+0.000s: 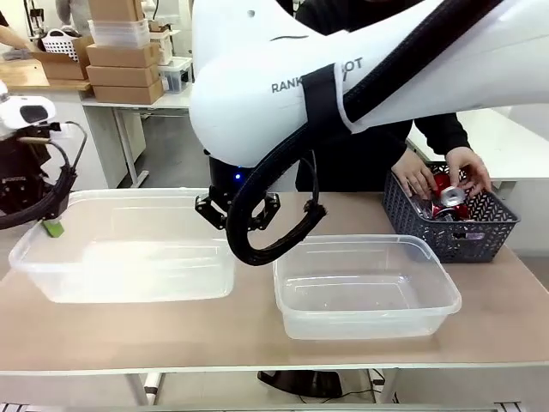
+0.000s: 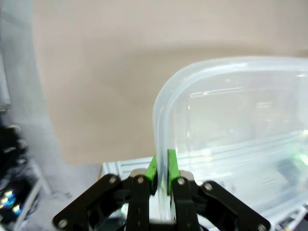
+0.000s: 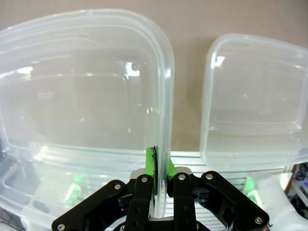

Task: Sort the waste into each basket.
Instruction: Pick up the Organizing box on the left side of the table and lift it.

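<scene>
A large clear tub (image 1: 129, 257) is held up empty above the left of the table. My left gripper (image 1: 53, 228) is shut on its left rim; in the left wrist view the green pads (image 2: 153, 168) pinch the tub's rim (image 2: 161, 120). My right gripper (image 1: 238, 215) is shut on the tub's far right rim, and the right wrist view shows the pads (image 3: 150, 166) clamped on that wall (image 3: 163, 110). The waste, red and silver cans (image 1: 446, 202), lies in a dark grey slotted bin (image 1: 480, 236) at the far right. A small white basket is in view at the back left.
A second, somewhat smaller clear tub (image 1: 364, 287) (image 3: 255, 101) sits empty right of centre, close beside the held tub. A person's hands (image 1: 418, 176) reach into the slotted bin. My right arm's white body (image 1: 343, 69) crosses the upper middle of the front view.
</scene>
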### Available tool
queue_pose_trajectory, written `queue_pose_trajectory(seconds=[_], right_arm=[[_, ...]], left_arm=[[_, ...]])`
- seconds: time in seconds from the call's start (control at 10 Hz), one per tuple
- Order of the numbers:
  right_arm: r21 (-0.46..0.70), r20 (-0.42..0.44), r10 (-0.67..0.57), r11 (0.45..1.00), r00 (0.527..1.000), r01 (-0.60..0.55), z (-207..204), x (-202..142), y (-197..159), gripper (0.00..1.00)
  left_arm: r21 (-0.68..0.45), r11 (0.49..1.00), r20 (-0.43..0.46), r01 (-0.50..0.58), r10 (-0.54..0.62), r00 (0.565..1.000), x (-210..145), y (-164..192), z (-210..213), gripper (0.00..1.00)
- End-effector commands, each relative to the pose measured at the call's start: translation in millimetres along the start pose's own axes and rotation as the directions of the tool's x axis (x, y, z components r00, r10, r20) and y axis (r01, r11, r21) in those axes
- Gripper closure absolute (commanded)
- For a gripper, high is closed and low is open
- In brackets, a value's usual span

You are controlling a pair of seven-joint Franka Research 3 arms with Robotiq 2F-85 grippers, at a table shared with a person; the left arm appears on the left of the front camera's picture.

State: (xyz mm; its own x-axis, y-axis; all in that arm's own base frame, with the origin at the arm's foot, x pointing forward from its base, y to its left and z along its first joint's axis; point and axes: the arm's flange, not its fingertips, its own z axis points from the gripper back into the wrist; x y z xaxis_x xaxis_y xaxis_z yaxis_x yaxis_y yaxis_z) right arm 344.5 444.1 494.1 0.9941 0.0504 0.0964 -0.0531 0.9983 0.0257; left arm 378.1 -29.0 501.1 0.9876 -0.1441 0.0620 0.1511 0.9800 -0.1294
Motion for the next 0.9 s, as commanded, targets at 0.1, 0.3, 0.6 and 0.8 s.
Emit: queue_pose_trajectory(seconds=[0.1, 0.3, 0.6, 0.8], right_arm=[[-0.173, 0.077, 0.009, 0.985, 0.997, 0.004, 34, -8, -76, 0.95], [-0.275, 0.087, -0.017, 0.961, 0.996, 0.041, 58, -41, -134, 0.95], [-0.276, 0.142, -0.067, 0.955, 0.988, 0.104, 41, -61, -168, 0.95], [-0.294, 0.113, -0.073, 0.950, 0.991, 0.104, 61, -60, -170, 0.95]], left_arm=[[-0.030, 0.991, 0.021, -0.131, 0.132, 0.991, 17, -110, 25, 0.93], [0.016, 0.991, 0.030, -0.131, 0.130, 0.991, 24, -188, 24, 0.93], [0.067, 0.988, 0.074, -0.141, 0.136, 0.988, 29, -238, 16, 0.93], [0.037, 0.994, 0.042, -0.104, 0.102, 0.994, 10, -229, 11, 0.93]])
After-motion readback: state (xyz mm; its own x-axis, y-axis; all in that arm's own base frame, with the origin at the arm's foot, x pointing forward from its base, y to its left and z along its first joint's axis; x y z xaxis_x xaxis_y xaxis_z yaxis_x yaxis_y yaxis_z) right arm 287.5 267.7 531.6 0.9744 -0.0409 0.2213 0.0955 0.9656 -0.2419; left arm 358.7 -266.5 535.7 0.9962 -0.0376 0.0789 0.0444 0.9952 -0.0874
